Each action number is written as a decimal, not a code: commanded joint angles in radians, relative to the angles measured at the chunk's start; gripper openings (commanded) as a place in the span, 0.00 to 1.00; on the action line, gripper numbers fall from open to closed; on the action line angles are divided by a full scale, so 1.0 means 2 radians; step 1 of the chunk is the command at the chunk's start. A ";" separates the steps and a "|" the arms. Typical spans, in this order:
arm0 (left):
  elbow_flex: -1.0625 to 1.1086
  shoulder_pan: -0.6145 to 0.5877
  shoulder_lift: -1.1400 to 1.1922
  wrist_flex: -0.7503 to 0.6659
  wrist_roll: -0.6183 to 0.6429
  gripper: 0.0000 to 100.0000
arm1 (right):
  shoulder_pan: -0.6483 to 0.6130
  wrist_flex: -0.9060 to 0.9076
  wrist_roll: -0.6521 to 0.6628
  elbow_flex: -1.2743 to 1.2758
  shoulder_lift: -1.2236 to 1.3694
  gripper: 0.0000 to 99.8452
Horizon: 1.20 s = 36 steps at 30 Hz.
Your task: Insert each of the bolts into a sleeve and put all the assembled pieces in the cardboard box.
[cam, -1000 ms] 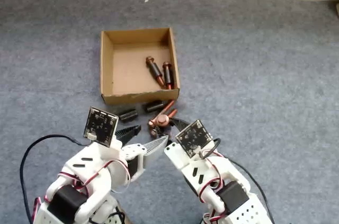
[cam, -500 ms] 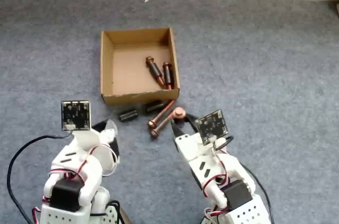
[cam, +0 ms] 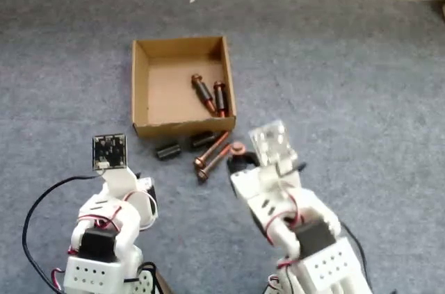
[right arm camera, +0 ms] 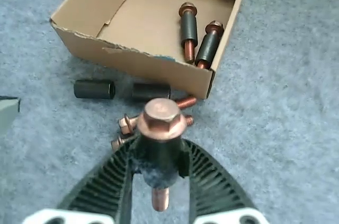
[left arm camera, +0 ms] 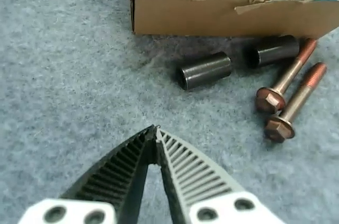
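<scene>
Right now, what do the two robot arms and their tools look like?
Both the left arm and right arm are white plastic with black motors and thin red wires. A black cable trails from the left one. The left tool and right tool have dark, ribbed, tapering fingers on white bases.

Nothing here can be read: no words, numbers, labels or signs. The cardboard box (cam: pixel 184 128) has plain brown walls. A small blue patch (right arm camera: pixel 168 59) on the torn edge of its near wall is too small to make out.
</scene>
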 commanded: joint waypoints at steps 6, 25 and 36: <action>0.026 -0.004 0.000 -0.052 -0.097 0.01 | 0.003 0.000 -0.002 -0.280 0.296 0.00; 0.026 -0.003 0.001 -0.052 -0.101 0.01 | 0.006 -0.100 -0.005 -0.638 0.722 0.01; 0.026 -0.007 0.001 -0.052 -0.101 0.01 | 0.009 -0.063 -0.004 -0.648 0.748 0.15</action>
